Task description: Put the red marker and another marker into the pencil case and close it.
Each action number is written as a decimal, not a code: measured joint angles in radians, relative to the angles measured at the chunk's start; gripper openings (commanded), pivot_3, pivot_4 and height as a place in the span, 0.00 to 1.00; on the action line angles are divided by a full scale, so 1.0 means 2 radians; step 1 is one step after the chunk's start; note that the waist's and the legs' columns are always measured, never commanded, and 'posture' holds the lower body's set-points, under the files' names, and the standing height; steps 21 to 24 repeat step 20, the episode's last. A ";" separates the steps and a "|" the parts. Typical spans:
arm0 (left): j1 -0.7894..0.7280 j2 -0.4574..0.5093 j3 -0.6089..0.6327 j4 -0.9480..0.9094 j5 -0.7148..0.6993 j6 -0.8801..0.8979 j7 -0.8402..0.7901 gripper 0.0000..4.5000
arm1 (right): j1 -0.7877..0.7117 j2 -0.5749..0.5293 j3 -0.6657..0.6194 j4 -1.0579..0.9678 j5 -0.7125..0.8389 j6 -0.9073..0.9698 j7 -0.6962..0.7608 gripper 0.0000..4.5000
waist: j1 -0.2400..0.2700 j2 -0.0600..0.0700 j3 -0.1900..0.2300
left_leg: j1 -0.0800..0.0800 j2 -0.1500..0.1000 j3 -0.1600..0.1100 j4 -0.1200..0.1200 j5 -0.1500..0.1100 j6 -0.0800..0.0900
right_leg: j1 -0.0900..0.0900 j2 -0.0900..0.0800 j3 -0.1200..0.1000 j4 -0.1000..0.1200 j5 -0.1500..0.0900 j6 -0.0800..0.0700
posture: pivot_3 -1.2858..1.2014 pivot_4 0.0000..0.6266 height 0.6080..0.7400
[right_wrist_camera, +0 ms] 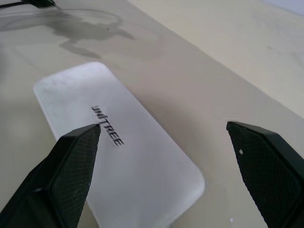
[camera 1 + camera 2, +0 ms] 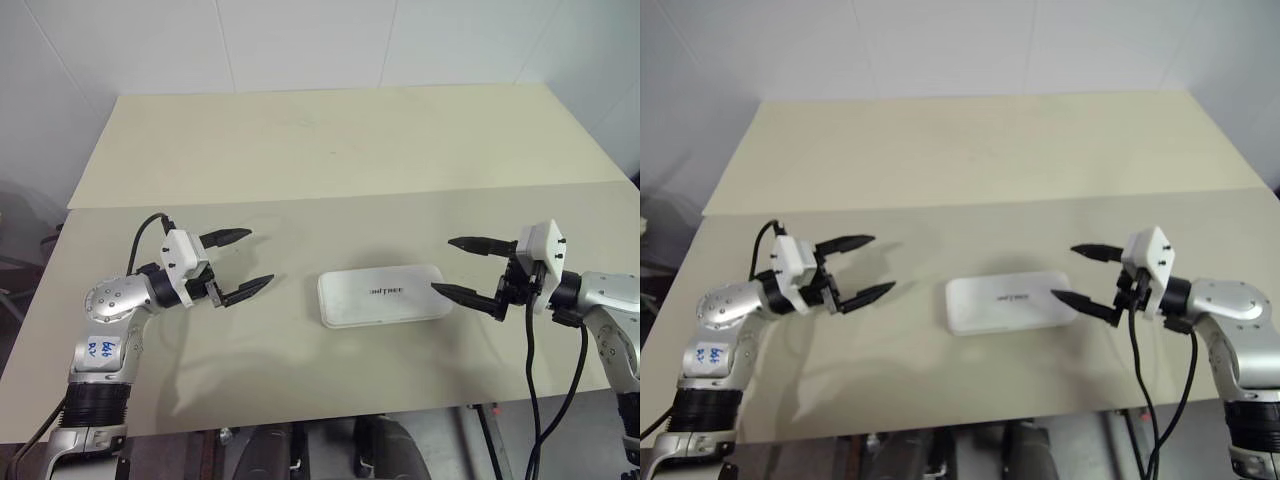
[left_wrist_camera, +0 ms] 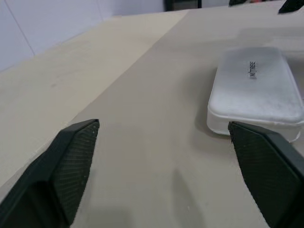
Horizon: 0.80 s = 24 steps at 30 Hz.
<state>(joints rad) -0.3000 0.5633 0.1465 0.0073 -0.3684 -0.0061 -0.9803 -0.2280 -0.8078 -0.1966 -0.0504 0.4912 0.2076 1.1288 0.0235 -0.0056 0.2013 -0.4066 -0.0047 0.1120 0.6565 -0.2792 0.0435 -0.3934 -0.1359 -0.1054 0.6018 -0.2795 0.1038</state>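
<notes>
You had a beige table with the closed white pencil case lying flat near its front edge.

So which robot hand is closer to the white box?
The right gripper: its lower fingertip reaches the edge of the pencil case. The left gripper hangs off to the case's other side, bare table between them.

The left gripper sits at the left of the scene on a bent arm, its two black fingers spread wide and pointing roughly level toward the right, holding nothing. The right gripper sits at the right, mirroring it: its fingers are also spread wide, pointing left and tipped slightly down, and they are empty. Both wrists are held at about the same height, well apart, with the fingertips facing each other.
</notes>
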 measured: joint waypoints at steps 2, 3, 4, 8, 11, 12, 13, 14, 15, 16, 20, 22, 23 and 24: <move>-0.002 -0.004 -0.003 -0.002 -0.005 0.005 0.001 0.99 | 0.000 0.000 -0.003 0.012 -0.004 -0.008 0.000 1.00 | 0.000 0.000 0.000 | 0.000 0.000 0.000 0.000 0.000 0.000 | 0.000 0.000 0.000 0.000 0.000 0.000 | 0.52 0.24 1.00; -0.003 -0.006 -0.007 -0.006 -0.008 0.008 0.000 0.99 | 0.001 0.000 -0.005 0.016 -0.005 -0.010 0.000 1.00 | 0.000 0.000 0.000 | 0.000 0.000 0.000 0.000 0.000 0.000 | 0.000 0.000 0.000 0.000 0.000 0.000 | 0.52 0.24 1.00; -0.003 -0.007 -0.013 -0.013 -0.009 0.011 -0.001 0.99 | 0.002 0.000 -0.008 0.019 -0.007 -0.015 -0.001 1.00 | 0.000 0.000 0.000 | 0.000 0.000 0.000 0.000 0.000 0.000 | 0.000 0.000 0.000 0.000 0.000 0.000 | 0.52 0.24 1.00; -0.015 -0.021 -0.035 -0.036 -0.010 0.027 0.010 0.99 | 0.007 -0.009 -0.028 0.034 -0.011 -0.026 0.000 1.00 | 0.000 0.000 0.000 | 0.000 0.000 0.001 0.000 0.000 0.000 | 0.000 0.000 0.000 0.000 0.000 0.000 | 0.52 0.24 1.00; -0.018 -0.021 -0.038 -0.043 -0.010 0.033 0.013 0.99 | 0.021 -0.011 -0.043 0.033 -0.013 -0.029 -0.003 1.00 | 0.000 0.000 0.000 | 0.000 0.000 0.001 0.000 0.000 0.000 | 0.000 0.001 0.000 0.000 0.000 0.000 | 0.52 0.24 1.00; -0.018 -0.021 -0.039 -0.043 -0.010 0.034 0.014 0.99 | 0.026 -0.011 -0.044 0.033 -0.015 -0.030 -0.005 1.00 | -0.001 0.000 0.000 | 0.000 0.000 0.001 0.000 0.000 0.000 | 0.000 0.001 0.000 0.000 0.000 0.000 | 0.52 0.24 1.00; -0.017 -0.021 -0.041 -0.046 -0.010 0.036 0.015 0.99 | 0.030 -0.011 -0.044 0.034 -0.016 -0.033 -0.007 1.00 | -0.002 0.000 0.000 | 0.000 0.000 0.001 0.000 0.000 0.000 | 0.000 0.001 0.000 0.000 0.000 0.000 | 0.52 0.24 1.00; -0.017 -0.023 -0.044 -0.051 -0.010 0.039 0.018 0.99 | 0.031 -0.011 -0.044 0.034 -0.018 -0.036 -0.009 1.00 | -0.002 0.000 0.000 | 0.000 0.000 0.002 0.000 0.000 0.000 | 0.000 0.001 0.000 0.000 0.000 0.000 | 0.52 0.24 1.00; -0.015 -0.025 -0.045 -0.058 -0.010 0.042 0.020 0.99 | 0.031 -0.011 -0.045 0.034 -0.019 -0.037 -0.011 1.00 | -0.002 0.000 0.000 | 0.000 0.000 0.002 0.000 0.000 0.000 | 0.000 0.001 0.000 0.001 0.000 0.000 | 0.52 0.24 1.00; -0.013 -0.027 -0.046 -0.066 -0.010 0.045 0.023 0.99 | 0.032 -0.011 -0.045 0.034 -0.019 -0.038 -0.012 1.00 | -0.002 0.000 0.000 | 0.001 0.000 0.002 0.000 0.000 0.000 | 0.000 0.001 0.000 0.001 0.000 0.000 | 0.52 0.24 1.00; 0.004 -0.029 -0.050 -0.088 -0.010 0.059 0.035 0.99 | 0.032 -0.007 -0.045 0.034 -0.021 -0.040 -0.021 1.00 | -0.001 0.000 0.000 | 0.001 0.000 0.002 0.000 0.000 0.000 | 0.000 0.001 0.001 0.001 0.000 0.000 | 0.52 0.24 1.00; 0.004 -0.029 -0.050 -0.088 -0.010 0.059 0.035 0.99 | 0.032 -0.007 -0.045 0.034 -0.021 -0.040 -0.021 1.00 | -0.001 0.000 0.000 | 0.001 0.000 0.002 0.000 0.000 0.000 | 0.000 0.001 0.001 0.001 0.000 0.000 | 0.52 0.24 1.00; 0.004 -0.029 -0.050 -0.088 -0.010 0.059 0.035 0.99 | 0.032 -0.007 -0.045 0.034 -0.021 -0.040 -0.021 1.00 | -0.001 0.000 0.000 | 0.001 0.000 0.002 0.000 0.000 0.000 | 0.000 0.001 0.001 0.001 0.000 0.000 | 0.52 0.24 1.00; 0.004 -0.029 -0.050 -0.088 -0.010 0.059 0.035 0.99 | 0.032 -0.007 -0.045 0.034 -0.021 -0.040 -0.021 1.00 | -0.001 0.000 0.000 | 0.001 0.000 0.002 0.000 0.000 0.000 | 0.000 0.001 0.001 0.001 0.000 0.000 | 0.52 0.24 1.00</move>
